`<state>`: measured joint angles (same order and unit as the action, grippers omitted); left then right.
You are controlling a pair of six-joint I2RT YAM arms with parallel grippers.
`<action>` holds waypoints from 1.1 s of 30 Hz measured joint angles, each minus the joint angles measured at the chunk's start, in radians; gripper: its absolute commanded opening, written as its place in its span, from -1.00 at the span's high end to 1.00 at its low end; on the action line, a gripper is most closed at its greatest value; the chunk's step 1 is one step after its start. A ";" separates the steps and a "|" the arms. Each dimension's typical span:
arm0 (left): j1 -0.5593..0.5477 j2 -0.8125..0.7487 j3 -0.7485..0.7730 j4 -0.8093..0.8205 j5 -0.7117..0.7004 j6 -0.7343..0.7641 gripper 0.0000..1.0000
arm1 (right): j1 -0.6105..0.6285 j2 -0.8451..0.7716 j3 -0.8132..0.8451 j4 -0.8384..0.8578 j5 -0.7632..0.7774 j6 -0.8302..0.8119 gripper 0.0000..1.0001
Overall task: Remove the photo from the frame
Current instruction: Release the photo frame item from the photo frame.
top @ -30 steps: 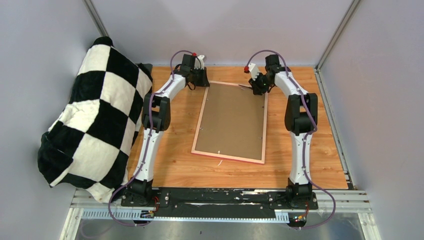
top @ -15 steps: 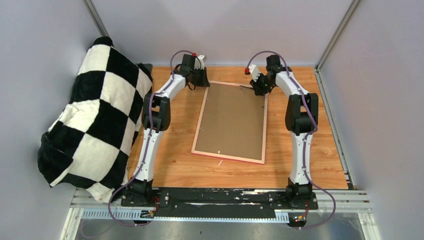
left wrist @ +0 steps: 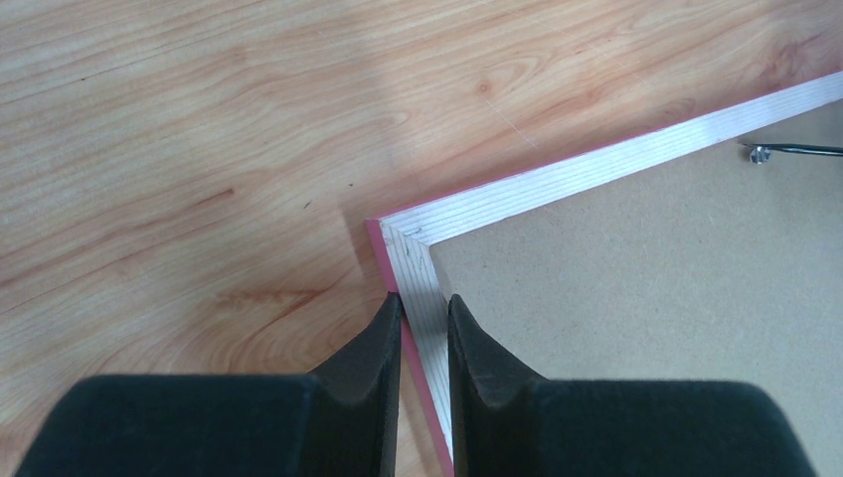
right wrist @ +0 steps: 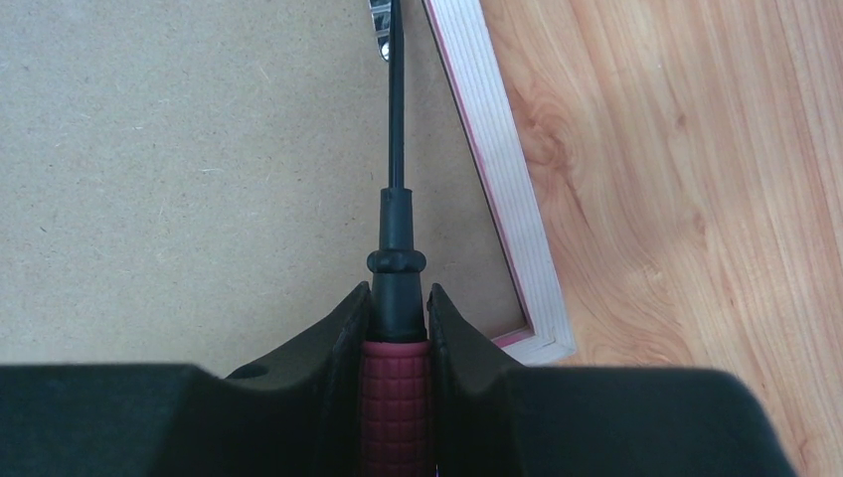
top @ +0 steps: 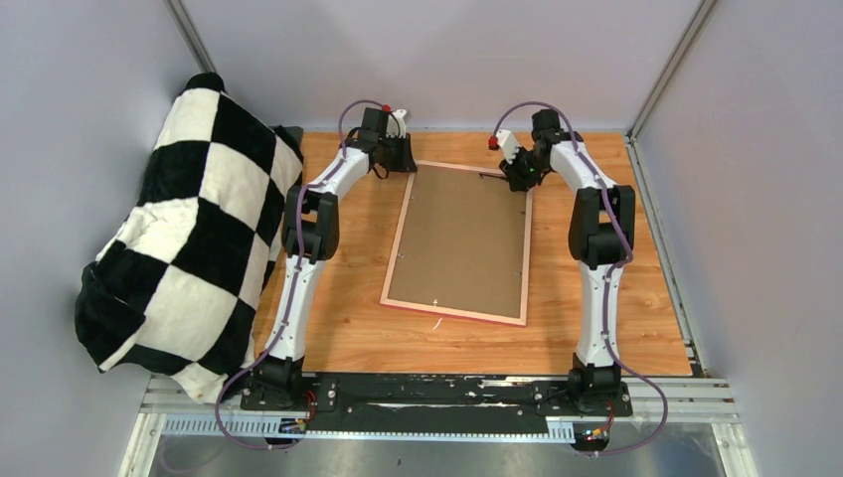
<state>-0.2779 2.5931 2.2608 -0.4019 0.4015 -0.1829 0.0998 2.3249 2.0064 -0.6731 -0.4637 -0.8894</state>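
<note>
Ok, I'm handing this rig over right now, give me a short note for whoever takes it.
Left gripper: shut on the frame at its far left corner.
Right gripper: shut on a screwdriver, tip at a metal tab near the middle of the far edge.
Frame: face down on the table, backing board in place; photo not visible.
Done: frame braced, tool at the tab.
Left: probably free the tabs, lift the backing board, take out the photo.

Pale lilac panel walls enclose the light wood-grain tabletop. A black-and-white checkered plush bundle, possibly a blanket, sits at left.
</note>
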 measured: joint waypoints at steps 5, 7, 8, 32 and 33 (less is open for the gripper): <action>0.000 0.000 0.000 0.000 0.000 0.000 0.96 | -0.006 -0.003 0.000 -0.005 0.000 -0.001 1.00; 0.000 0.000 0.000 0.000 0.000 0.000 0.96 | -0.008 -0.005 0.000 -0.008 0.000 -0.006 1.00; 0.000 0.000 0.000 0.000 0.000 0.000 0.96 | -0.009 -0.006 0.000 -0.011 0.000 -0.011 1.00; 0.000 0.000 0.000 0.000 0.000 0.000 0.96 | -0.011 -0.022 0.040 -0.061 -0.012 -0.024 1.00; 0.000 0.000 0.000 0.000 0.000 0.000 0.96 | -0.011 -0.022 0.042 -0.058 -0.006 -0.019 1.00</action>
<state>-0.2779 2.5931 2.2608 -0.4019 0.4015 -0.1829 0.0891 2.3032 2.0487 -0.7307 -0.4694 -0.9085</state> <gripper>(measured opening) 0.185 0.277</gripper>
